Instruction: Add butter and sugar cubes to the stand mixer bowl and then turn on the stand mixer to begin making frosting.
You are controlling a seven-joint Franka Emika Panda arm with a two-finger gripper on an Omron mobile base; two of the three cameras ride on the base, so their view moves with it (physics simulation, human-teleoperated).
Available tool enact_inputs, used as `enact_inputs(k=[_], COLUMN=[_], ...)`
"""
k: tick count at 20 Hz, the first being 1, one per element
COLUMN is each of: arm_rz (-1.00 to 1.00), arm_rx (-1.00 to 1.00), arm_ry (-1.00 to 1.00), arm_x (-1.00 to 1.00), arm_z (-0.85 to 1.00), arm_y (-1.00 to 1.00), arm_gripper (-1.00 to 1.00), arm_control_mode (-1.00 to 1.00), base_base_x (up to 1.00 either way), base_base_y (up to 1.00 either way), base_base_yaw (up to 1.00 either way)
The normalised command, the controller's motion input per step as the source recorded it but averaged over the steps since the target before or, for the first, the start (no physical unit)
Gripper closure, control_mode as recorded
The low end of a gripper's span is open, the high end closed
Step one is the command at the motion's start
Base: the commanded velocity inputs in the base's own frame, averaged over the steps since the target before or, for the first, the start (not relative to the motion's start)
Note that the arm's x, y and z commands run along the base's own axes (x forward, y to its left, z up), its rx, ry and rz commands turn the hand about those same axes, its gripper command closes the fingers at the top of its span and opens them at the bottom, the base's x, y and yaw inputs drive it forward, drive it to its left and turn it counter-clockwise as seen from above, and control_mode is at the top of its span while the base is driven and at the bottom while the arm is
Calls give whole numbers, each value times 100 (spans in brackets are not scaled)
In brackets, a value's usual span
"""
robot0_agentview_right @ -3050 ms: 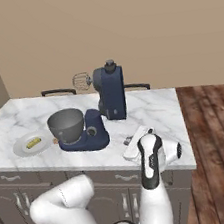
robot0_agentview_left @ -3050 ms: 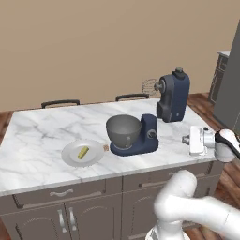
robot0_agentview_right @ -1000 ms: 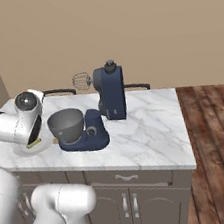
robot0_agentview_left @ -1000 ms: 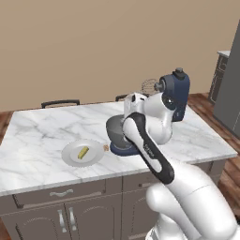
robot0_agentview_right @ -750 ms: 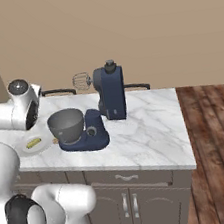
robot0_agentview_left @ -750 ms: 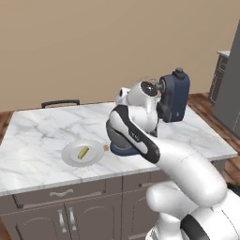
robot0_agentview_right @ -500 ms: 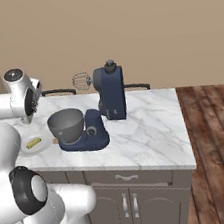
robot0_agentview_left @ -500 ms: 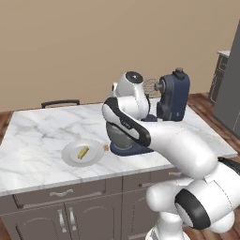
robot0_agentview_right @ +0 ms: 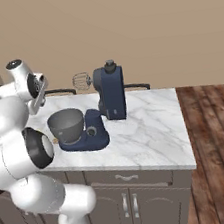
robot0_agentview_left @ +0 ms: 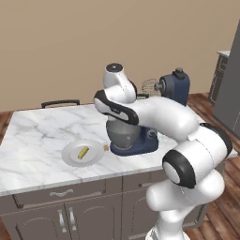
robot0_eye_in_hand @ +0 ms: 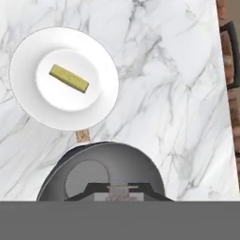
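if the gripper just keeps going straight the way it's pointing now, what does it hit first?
Probably the marble counter, or the rim of the plate. The hand view looks straight down over the counter, with the stand mixer bowl near its bottom edge and the butter off to one side. Depth is unclear.

Both base views look forward and down from behind, sharing the stand mixer (robot0_agentview_left: pixel 154 112) on the marble counter (robot0_agentview_left: pixel 37 136); the hand view looks straight down, close above the plate (robot0_eye_in_hand: pixel 101 65).

No readable text, labels, brand marks, numbers or signs appear on any object or surface in these views.
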Motion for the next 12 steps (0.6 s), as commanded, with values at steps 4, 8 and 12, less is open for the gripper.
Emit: enact_inputs(k=[4,8,12], arm_rz=[-9,-6,-6], arm_rx=[-16,-11,-9], arm_ry=[6,9,17], arm_x=[39,38,47], arm_z=[-47,-50,-42], arm_y=[-2,-6,-16], arm_gripper=[100,100,100], arm_control_mode=[-100,-100,-100], base_base_x=[0,0,0], base_base_y=[0,0,0], base_base_yaw=[0,0,0])
